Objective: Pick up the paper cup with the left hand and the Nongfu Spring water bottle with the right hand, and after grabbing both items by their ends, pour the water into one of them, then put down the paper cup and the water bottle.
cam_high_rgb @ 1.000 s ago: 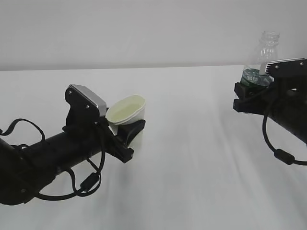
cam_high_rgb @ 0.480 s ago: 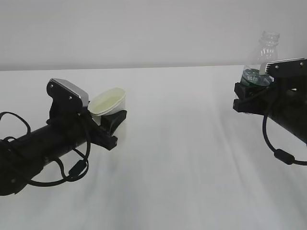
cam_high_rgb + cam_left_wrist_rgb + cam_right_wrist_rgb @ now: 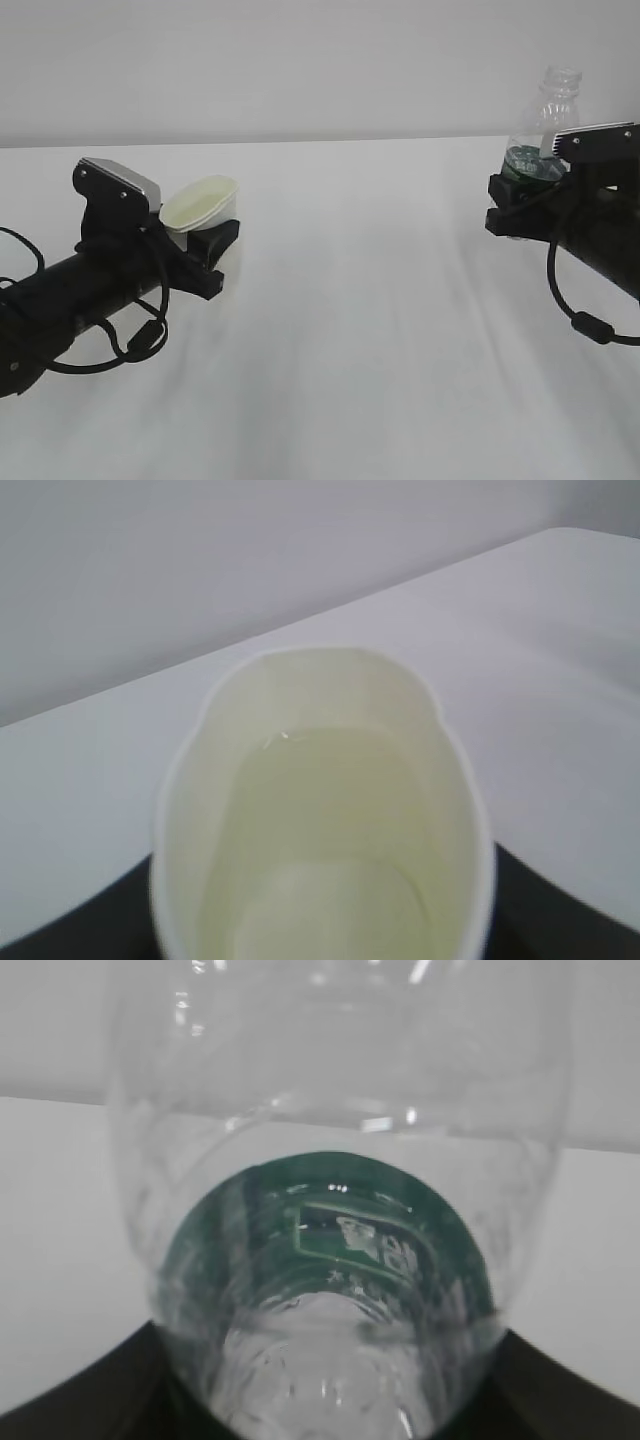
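Paper cup [image 3: 200,203]: held in the left pincer [image 3: 212,243], jaws clamped round its lower body, low over the left of the bench [image 3: 380,330].
Cup axis: tilted, mouth up and leaning left, rim squeezed oval; water [image 3: 330,810] inside.
Nongfu Spring water bottle [image 3: 540,125]: gripped near its base by the right pincer [image 3: 520,205], at the far right.
Bottle axis: upright, open neck up.
Done: both picked up; pouring looks finished.
Left: set down both.
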Tool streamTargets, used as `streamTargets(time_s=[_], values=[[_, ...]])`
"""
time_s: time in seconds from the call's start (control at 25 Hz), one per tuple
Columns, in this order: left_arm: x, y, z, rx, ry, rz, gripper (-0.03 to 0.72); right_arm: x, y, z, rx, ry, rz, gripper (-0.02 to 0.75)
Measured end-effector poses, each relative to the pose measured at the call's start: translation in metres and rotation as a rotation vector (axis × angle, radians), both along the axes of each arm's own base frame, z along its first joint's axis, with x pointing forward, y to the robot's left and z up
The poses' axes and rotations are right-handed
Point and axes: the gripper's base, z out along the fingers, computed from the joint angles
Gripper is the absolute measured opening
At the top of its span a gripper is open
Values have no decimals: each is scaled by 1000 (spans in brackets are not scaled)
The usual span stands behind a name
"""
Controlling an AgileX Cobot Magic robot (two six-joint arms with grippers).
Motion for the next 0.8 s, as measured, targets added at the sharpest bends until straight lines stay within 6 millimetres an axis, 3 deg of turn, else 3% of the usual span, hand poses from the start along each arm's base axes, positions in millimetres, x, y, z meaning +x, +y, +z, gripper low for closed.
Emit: streamTargets(time_s=[0.8], values=[[16, 40, 0, -6, 2, 145, 412, -1, 0, -2, -4, 28, 0, 437]])
